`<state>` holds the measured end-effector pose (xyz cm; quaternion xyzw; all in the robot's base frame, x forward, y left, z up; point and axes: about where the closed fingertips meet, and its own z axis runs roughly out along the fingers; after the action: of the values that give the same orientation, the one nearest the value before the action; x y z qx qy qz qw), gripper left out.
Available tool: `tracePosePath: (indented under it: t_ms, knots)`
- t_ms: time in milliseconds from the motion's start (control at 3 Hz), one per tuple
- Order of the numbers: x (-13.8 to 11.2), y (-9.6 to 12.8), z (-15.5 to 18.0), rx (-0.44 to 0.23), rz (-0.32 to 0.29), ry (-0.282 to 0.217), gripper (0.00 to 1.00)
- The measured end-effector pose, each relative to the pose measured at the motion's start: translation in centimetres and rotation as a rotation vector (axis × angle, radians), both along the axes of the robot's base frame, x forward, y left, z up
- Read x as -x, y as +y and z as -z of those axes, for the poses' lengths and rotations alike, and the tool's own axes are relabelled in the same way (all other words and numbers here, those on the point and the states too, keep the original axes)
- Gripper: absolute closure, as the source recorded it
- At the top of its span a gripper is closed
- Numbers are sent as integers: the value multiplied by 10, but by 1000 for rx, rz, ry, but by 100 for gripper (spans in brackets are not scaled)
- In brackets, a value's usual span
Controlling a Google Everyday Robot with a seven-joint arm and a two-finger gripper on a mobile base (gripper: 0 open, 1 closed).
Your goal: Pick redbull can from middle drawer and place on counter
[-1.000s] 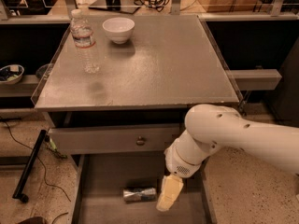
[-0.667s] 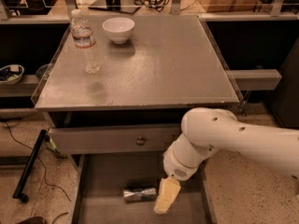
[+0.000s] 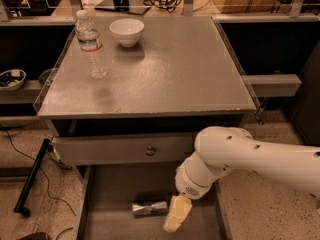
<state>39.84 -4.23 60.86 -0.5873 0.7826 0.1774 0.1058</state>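
Observation:
The redbull can [image 3: 149,207] lies on its side on the floor of the open middle drawer [image 3: 112,191], low in the camera view. My gripper [image 3: 173,222] hangs from the white arm [image 3: 240,156] inside the drawer, just right of the can's right end and very close to it. The can rests on the drawer floor and is not lifted. The counter [image 3: 170,74] is the grey speckled top above the drawer.
A clear water bottle [image 3: 90,44] and a white bowl [image 3: 127,31] stand at the counter's back left. A slightly open drawer with a round knob [image 3: 150,150] sits above the open drawer. A black pole and cables [image 3: 31,178] lie on the floor at left.
My gripper has moved slightly left and down, closer to the right end of the can. The can has not moved.

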Motion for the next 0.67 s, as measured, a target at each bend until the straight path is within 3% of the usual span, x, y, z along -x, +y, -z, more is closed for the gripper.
tracePosePath:
  t_ms: [333,667]
  knots:
    - [1,0,2,-18,-5,6,0]
    - [-5,8,10,-88,-20,8,0]
